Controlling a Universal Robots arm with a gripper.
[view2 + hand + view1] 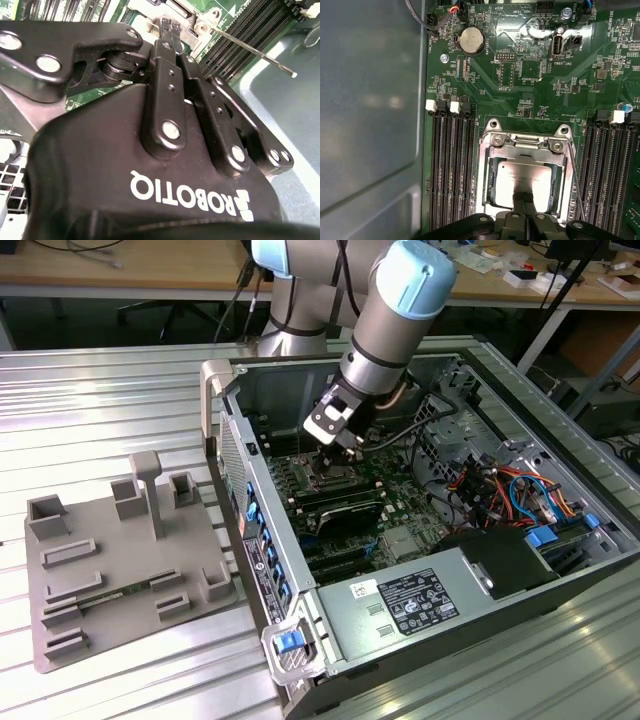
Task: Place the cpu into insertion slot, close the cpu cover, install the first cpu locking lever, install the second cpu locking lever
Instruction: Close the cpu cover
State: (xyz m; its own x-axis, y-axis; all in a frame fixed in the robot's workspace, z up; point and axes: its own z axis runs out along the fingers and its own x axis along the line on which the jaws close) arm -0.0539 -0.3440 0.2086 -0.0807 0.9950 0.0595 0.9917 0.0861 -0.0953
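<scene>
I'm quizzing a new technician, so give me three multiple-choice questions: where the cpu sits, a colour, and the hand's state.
1. Where is the cpu? A in the insertion slot; B on the grey tray; C on the power supply.
2. What colour is the motherboard? A blue; B green; C red.
3. The hand has its fingers: A spread wide; B shut together; C gripping a cable.
Answers: 1A, its silver top shows inside the slot; 2B, green surrounds the memory slots; 3B, the tips meet over the cpu.
</scene>
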